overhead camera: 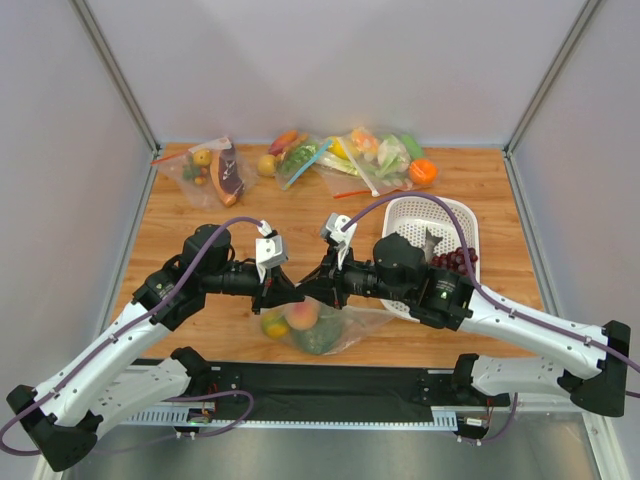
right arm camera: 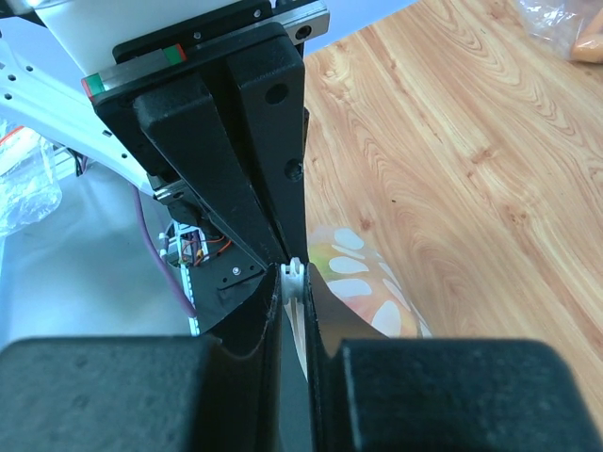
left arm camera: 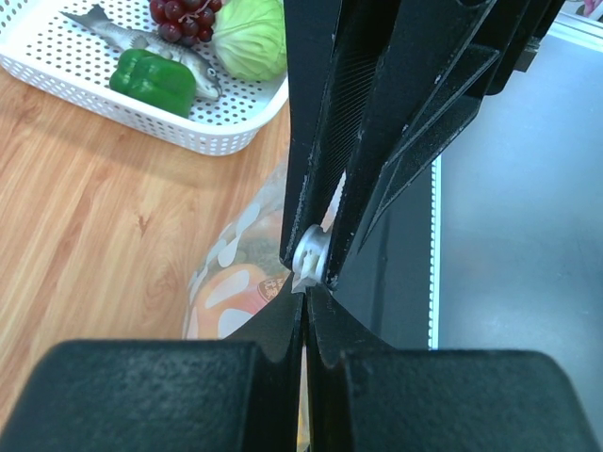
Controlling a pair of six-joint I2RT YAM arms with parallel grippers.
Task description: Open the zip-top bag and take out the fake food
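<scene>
The zip-top bag [overhead camera: 330, 325] with white polka dots lies at the table's near edge. Inside it show a small yellow fruit [overhead camera: 273, 325], an orange-red peach [overhead camera: 302, 315] and a grey-green ball [overhead camera: 318, 341]. My left gripper [overhead camera: 287, 293] and right gripper [overhead camera: 312, 291] meet tip to tip over the bag's top edge. In the left wrist view my left gripper [left arm camera: 306, 297] is shut on the bag's top strip, with the dotted bag [left arm camera: 236, 273] below. In the right wrist view my right gripper [right arm camera: 295, 282] is shut on the white zip slider [right arm camera: 296, 273], with the bag [right arm camera: 363, 282] beside it.
A white basket [overhead camera: 402, 212] at the right holds a fish, dark grapes [overhead camera: 455, 260], a green pepper [left arm camera: 153, 81] and a pale cabbage [left arm camera: 251, 38]. Plain clear bags of food [overhead camera: 213, 170] [overhead camera: 350, 155] and an orange [overhead camera: 422, 171] lie along the back. A black mat [overhead camera: 330, 380] edges the table front.
</scene>
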